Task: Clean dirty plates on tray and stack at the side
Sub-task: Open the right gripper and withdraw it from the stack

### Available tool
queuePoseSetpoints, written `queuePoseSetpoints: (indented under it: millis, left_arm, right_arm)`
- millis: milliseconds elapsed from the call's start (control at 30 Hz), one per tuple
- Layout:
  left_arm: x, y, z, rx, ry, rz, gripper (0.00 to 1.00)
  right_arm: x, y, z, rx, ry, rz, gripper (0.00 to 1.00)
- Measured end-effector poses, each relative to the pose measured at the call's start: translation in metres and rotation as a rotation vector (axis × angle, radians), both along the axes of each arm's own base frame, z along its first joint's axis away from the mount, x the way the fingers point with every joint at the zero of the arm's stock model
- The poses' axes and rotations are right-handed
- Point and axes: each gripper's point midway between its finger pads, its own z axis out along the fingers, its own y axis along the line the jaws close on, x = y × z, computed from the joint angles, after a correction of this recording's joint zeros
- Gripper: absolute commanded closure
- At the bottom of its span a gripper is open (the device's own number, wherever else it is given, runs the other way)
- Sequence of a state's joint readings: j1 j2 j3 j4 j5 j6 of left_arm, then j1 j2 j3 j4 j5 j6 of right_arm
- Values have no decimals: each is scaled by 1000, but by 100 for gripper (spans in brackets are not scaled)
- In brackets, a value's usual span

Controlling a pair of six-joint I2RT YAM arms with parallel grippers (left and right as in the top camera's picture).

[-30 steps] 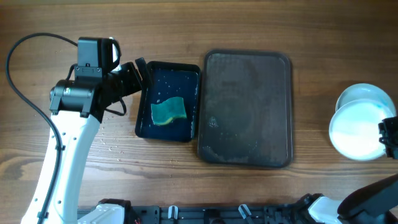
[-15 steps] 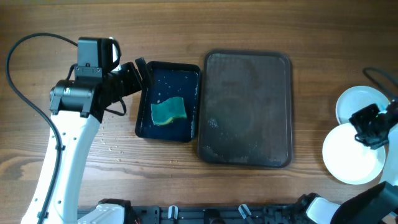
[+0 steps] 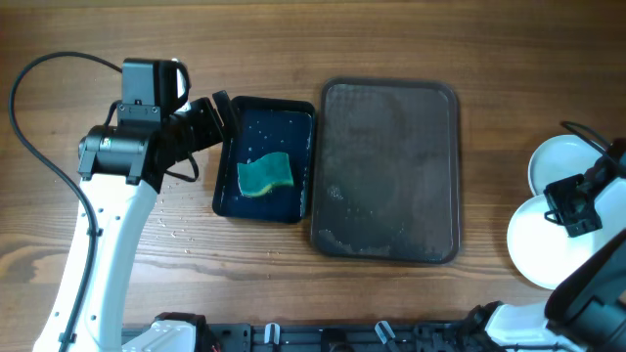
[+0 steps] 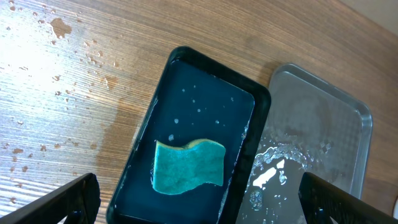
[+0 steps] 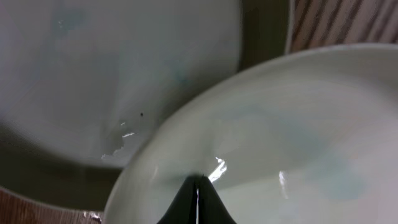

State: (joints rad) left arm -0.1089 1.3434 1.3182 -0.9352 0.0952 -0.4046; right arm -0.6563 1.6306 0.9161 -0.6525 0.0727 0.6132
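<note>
The right gripper [image 5: 196, 198] is shut, empty, over a glossy round white plate [image 5: 298, 143] (wet, smooth), while the left gripper [image 4: 198, 182] gapes above a wavy teal sponge [image 4: 186, 165].

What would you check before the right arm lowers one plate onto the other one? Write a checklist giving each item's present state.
1. Right gripper shut on the first plate at its rim: not ok, it is shut but empty.
2. First plate centred over the second plate: not ok, it overlaps only one edge.
3. Tray free of plates: ok, only water shows.
4. Sponge lying in the basin: ok.
5. Left gripper open and off the tray: ok.
6. First plate clean: cannot tell.
</note>
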Motion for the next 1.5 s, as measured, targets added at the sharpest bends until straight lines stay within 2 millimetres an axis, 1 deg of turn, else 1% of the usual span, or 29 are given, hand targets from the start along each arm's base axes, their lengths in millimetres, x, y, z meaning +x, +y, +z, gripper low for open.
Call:
queuePoseSetpoints:
  millis: [67,100,133,167,200,267,333,400,467,500,533,567,600,633,667,700,767,800,867,900,933,967,1067,1100,1167,1267,1333,1400,1500]
  left_arm:
    - [0,0,0,0,0,0,0]
    - [0,0,0,0,0,0,0]
    - [0,0,0,0,0,0,0]
    - [0,0,0,0,0,0,0]
    - [0,0,0,0,0,0,0]
    - [0,0,0,0,0,0,0]
    - [0,0,0,0,0,0,0]
    - [0,0,0,0,0,0,0]
    - [0,0,0,0,0,0,0]
    - [0,0,0,0,0,0,0]
    - [0,0,0,0,0,0,0]
    - [0,0,0,0,0,0,0]
    - [0,0,0,0,-1,0,0]
    - [0,0,0,0,1,0,0]
    - [0,0,0,0,0,0,0]
    - [0,0,0,0,0,0,0]
    - [0,0,0,0,0,0,0]
    - [0,0,0,0,0,0,0]
    - [0,0,0,0,0,0,0]
    - [0,0,0,0,0,0,0]
    - [0,0,0,0,0,0,0]
    - [0,0,0,0,0,0,0]
    - [0,0,0,0,0,0,0]
    - [0,0,0,0,0,0,0]
    - [0,0,0,0,0,0,0]
    - [0,0,0,0,0,0,0]
    - [0,0,0,0,0,0,0]
    - [0,0,0,0,0,0,0]
    - [0,0,0,0,0,0,0]
  right_arm:
    - [15,-11,2,-37,-59,-3,96]
    - [31,-19,3,-66,-121,2,95]
    - [49,-26,4,-83,-191,22,88]
    - [63,-28,2,-83,-242,55,82]
    - [84,-26,3,-70,-330,119,73]
    - [107,-16,11,-36,-441,225,72]
    - [116,-4,18,6,-500,291,71]
    - [119,2,23,24,-525,326,70]
    - [118,9,33,36,-542,365,70]
    - [116,16,42,49,-557,391,83]
    - [114,31,72,60,-614,448,92]
    - [106,43,80,99,-600,466,93]
    - [91,60,80,160,-550,466,96]
    - [79,76,79,204,-508,478,96]
    - [63,96,76,255,-434,490,96]
    - [52,110,72,279,-369,502,96]
    - [35,121,57,256,-234,509,96]
    - [27,120,47,229,-172,498,96]
    - [17,118,31,186,-103,488,96]
    - [14,112,28,155,-77,474,96]
    - [8,116,11,148,-42,478,96]
    - [6,112,3,125,-27,466,96]
    - [-2,95,-13,38,29,395,96]
    - [0,87,-15,1,32,378,96]
    - [16,72,-12,-85,-12,366,96]
    - [30,61,-4,-142,-50,365,96]
    - [36,58,4,-159,-60,378,95]
    - [42,57,13,-162,-72,395,92]
    - [54,64,29,-142,-135,444,83]
